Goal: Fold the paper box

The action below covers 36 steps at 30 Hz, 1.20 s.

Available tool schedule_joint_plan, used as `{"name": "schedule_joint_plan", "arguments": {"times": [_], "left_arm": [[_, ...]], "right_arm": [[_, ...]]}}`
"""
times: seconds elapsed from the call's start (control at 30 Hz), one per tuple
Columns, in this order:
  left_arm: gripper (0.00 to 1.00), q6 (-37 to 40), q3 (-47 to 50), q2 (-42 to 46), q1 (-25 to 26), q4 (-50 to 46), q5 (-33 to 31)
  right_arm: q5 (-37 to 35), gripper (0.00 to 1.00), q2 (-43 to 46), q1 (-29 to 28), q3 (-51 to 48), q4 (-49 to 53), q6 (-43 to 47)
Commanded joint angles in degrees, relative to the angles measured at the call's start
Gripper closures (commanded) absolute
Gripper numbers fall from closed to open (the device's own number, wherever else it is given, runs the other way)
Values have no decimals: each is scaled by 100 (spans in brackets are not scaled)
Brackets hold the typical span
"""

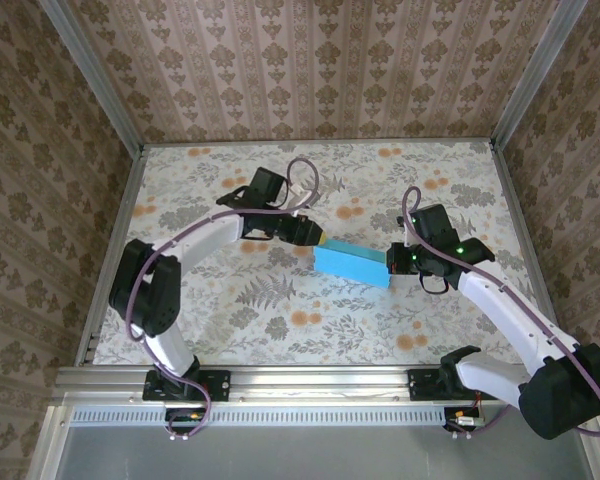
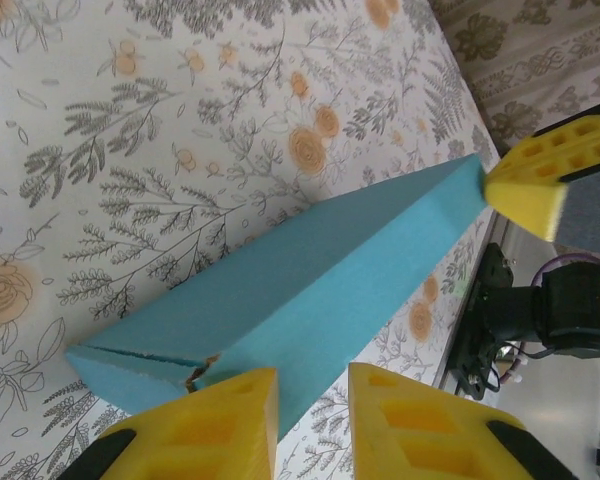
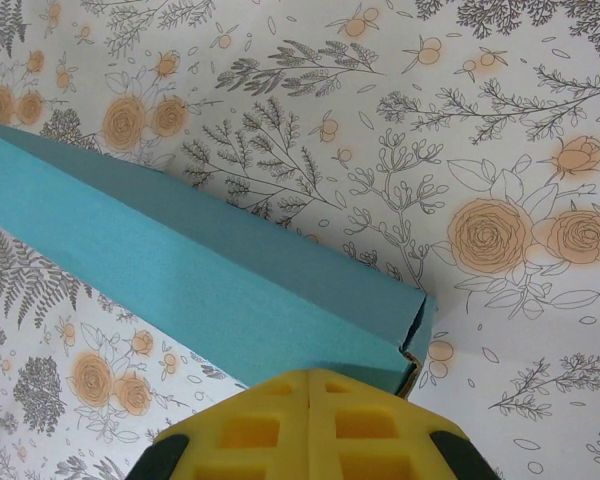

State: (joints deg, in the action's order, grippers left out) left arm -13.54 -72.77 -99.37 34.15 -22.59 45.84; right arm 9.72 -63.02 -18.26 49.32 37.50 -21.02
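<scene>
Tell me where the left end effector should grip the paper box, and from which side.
Take the paper box by its short left end, coming in along its length from the left. It is long and thin, and the right end effector pinches the opposite end, so the open left end effector can probably close across the thin faces there.

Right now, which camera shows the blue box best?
The left wrist view: the paper box runs large across it, end to end, with a split seam at its near corner. The top external view shows it whole but small; the right wrist view cuts off its far end.
</scene>
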Motion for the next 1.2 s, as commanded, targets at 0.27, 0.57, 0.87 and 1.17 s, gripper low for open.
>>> {"name": "schedule_joint_plan", "arguments": {"times": [0.27,0.57,0.87,1.17], "left_arm": [[81,279,-90,-153,109,-380,-426],[82,349,-43,-187,197,-457,-651],[84,402,-1,-205,264,-448,-773],[87,422,347,-135,310,-216,-860]], "right_arm": [[90,100,140,-11,-68,180,-53],[730,100,416,292,61,-37,-172],[357,100,193,302,-425,64,-244],[295,100,212,299,-558,113,-175]]}}
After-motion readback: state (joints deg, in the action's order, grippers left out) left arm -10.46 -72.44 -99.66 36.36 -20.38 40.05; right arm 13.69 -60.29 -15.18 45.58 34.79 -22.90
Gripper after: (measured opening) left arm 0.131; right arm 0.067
